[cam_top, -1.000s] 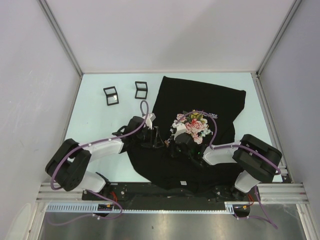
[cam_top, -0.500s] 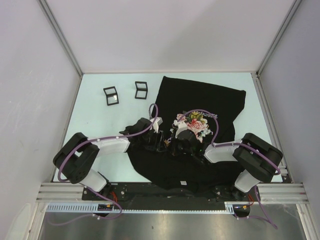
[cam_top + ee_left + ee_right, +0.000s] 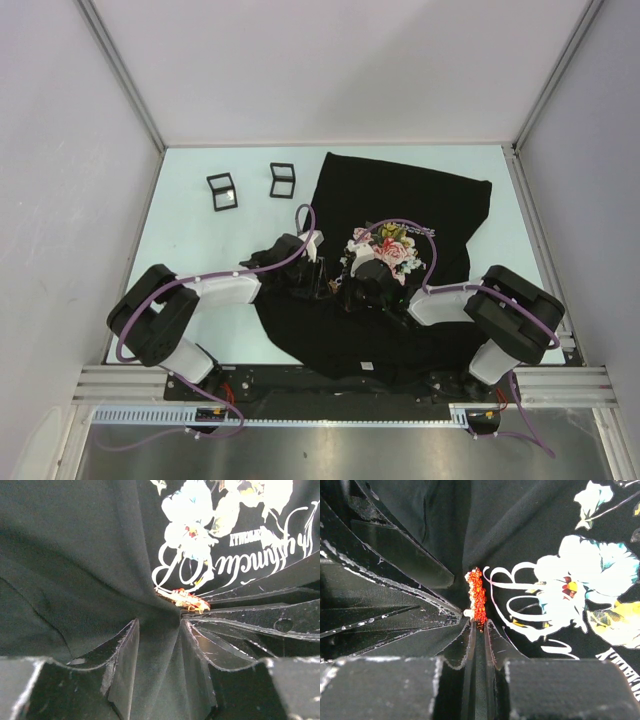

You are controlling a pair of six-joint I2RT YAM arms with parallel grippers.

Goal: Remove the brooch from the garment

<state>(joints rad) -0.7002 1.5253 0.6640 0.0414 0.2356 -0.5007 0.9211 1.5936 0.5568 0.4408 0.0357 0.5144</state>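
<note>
Garment (image 3: 400, 190) lies spread on table (image 3: 190, 250), right of centre. Red brooch (image 3: 476, 596) sits on it at a bunched fold, near-left of the rose print (image 3: 388, 250). Left gripper (image 3: 159, 622) is part open over that fold of garment. Right gripper (image 3: 477, 625) is clamped on the brooch's end, and both sets of fingers crowd it. Left frame (image 3: 222, 190) and right frame (image 3: 282, 180) stand far left, well apart from the grippers.

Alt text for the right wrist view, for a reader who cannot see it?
The right gripper is clamped on a glittery red brooch on a black T-shirt with white floral print. The left gripper is part open over the fabric beside it.
</note>
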